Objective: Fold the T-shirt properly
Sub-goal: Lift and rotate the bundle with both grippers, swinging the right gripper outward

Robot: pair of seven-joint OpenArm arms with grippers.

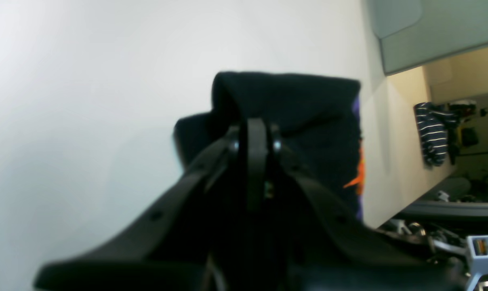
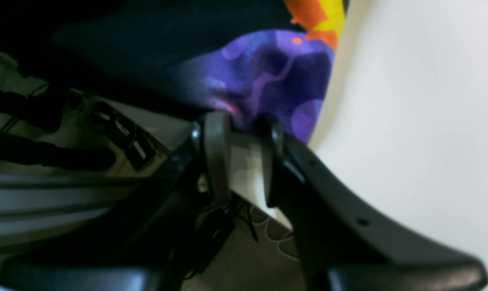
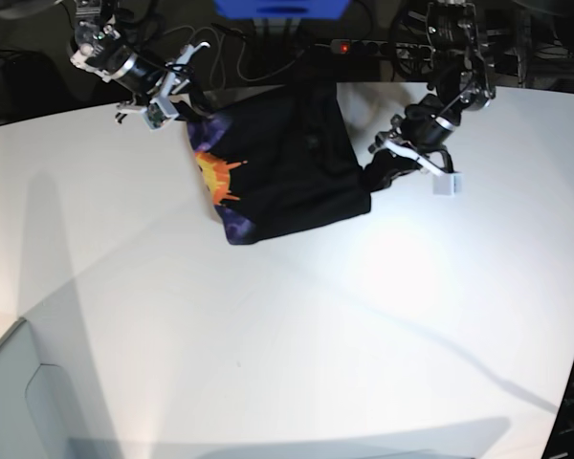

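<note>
Up at the far edge of the white bench [image 3: 297,335] I've got one T-shirt [image 3: 287,172] and two hands on it, so that's the whole count for the task stuff. The shirt is black and partly folded, held up off the bench near the back edge, with an orange-yellow sun and purple-blue print showing along its left side in the base view.

Left hand [image 1: 255,135] sits at the shirt's right edge in the base view. From its wrist camera the fingers are pressed together with black cloth bunched right at the tips, so I'd call that clamped down on the shirt. A strip of the print peeks out at the cloth's far side there.

Right hand [image 2: 239,128] is at the opposite corner, up by the printed end [image 2: 268,76]. Its two fingers have a visible gap between them, and the purple bit of the shirt sits right at the tips. Whether it's actually pinching cloth or just touching, I can't tell from that blurry view.

Most of the bench is bare and glossy, with a bright glare patch in the middle. Behind it the room is dark, with cables and a power strip with a red light [image 3: 342,46]. The left wrist camera also catches a striped garment [image 1: 432,133] off in the background clutter.
</note>
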